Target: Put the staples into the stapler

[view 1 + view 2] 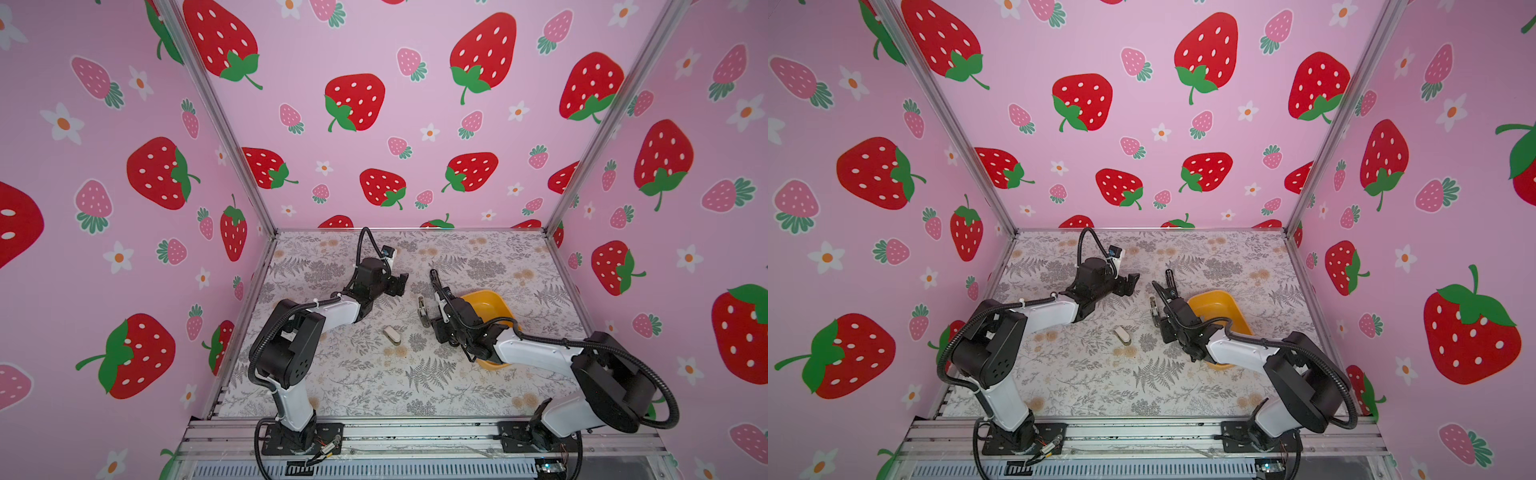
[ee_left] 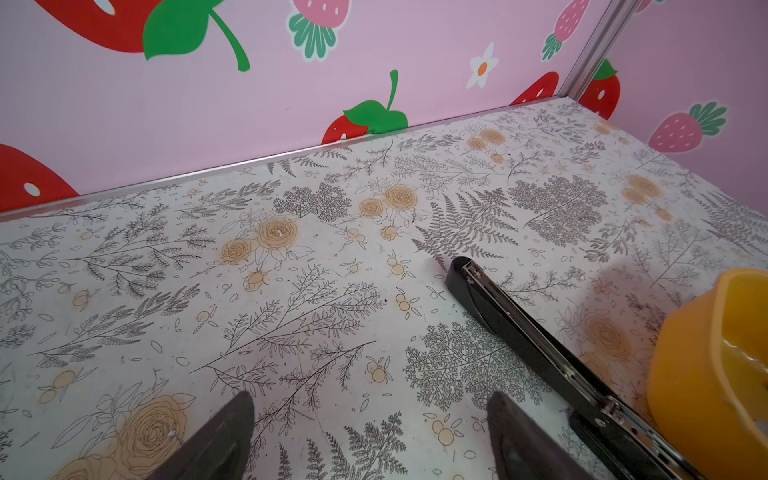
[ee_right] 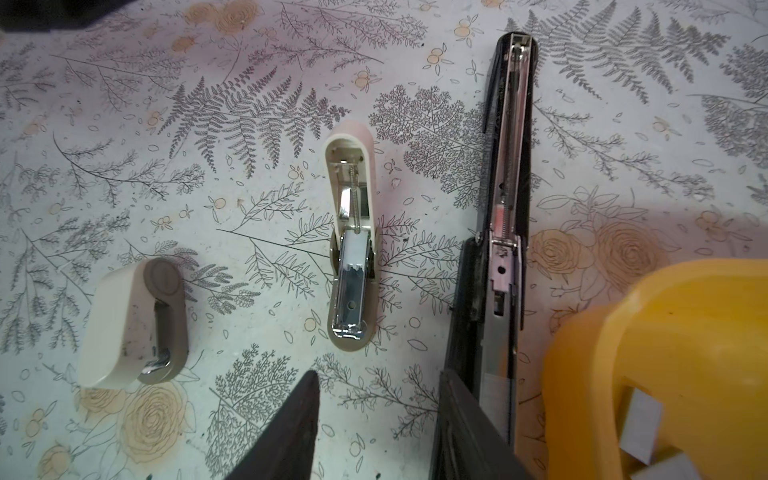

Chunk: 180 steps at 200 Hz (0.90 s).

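The yellow tub [image 3: 582, 353] stands on the desk [image 3: 249, 124]. Inside it lie the staples [image 3: 642, 424], pale grey strips partly hidden by its wall.

Just beside the tub lies the black stapler [image 3: 509, 166], swung open flat with its metal channel facing up. One place further from the tub is the open small stapler [image 3: 353, 249], also hinged open, with its shiny magazine bare. Furthest from the tub, and well apart from it, the shut small stapler [image 3: 129, 324] lies on its side.

The right fingers [image 3: 291, 436] are spread, with bare desk showing between them. The one nearer the tub covers an end of the black stapler, but I cannot tell whether it touches.

The left fingers [image 2: 216, 440] are wide apart with nothing between them. They are above bare desk, on the side of the black stapler away from the tub.
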Motion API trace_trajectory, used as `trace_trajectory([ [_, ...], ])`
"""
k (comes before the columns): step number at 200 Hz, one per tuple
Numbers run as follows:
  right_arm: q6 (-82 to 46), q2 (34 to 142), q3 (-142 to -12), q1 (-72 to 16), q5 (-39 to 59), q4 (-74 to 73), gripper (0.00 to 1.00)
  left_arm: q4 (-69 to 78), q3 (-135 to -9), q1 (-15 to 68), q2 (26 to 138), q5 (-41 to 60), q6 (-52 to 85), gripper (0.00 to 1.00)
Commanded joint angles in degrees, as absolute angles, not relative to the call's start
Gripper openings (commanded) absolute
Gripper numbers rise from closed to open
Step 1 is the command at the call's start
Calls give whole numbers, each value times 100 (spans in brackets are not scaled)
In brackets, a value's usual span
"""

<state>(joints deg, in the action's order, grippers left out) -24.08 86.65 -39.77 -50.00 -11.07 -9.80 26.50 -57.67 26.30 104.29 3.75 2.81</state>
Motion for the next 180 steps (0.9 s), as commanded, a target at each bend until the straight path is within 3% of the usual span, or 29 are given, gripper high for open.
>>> trace_trajectory([
  [1,-2373,8879,-4207,-5057,-1016,-1164,50,2527,-6090,2660,10580,510,220,88],
  [180,-2426,9753,-4192,-5125,-916,-1562,51,1944,-6717,2848,11303,541,40,87],
])
